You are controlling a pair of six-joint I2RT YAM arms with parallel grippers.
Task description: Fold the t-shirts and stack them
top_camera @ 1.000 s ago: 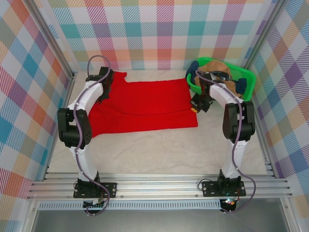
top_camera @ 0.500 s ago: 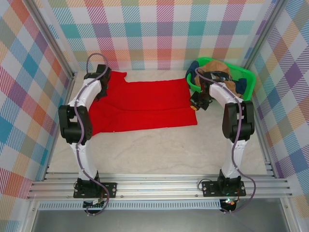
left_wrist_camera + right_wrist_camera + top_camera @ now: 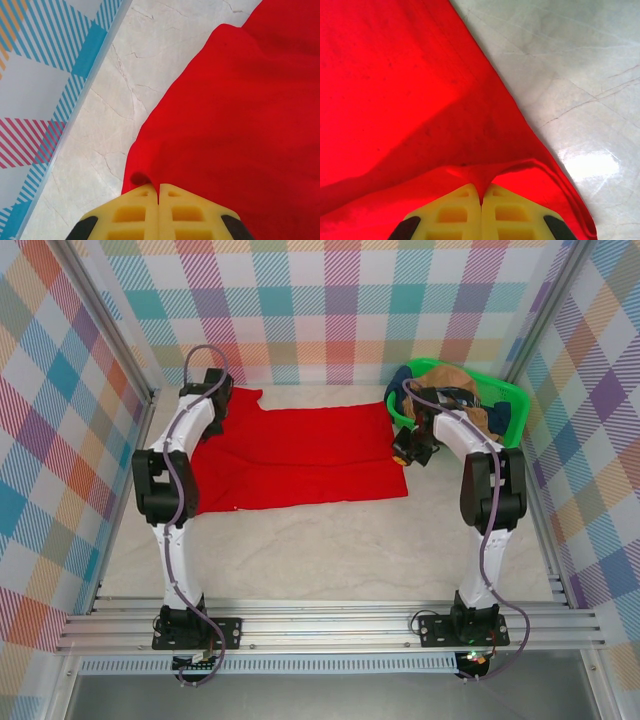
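Right wrist: hand (image 3: 481,194) tight on t-shirt (image 3: 395,90)

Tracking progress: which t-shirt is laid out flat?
The red t-shirt: it lies spread on the table, while the navy t-shirt and tan t-shirt sit bunched in the green basket.

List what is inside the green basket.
The green basket holds a heap of cloth: a tan-brown piece on top, navy blue cloth at its right end. What lies beneath the heap is covered, and the right arm crosses part of it.
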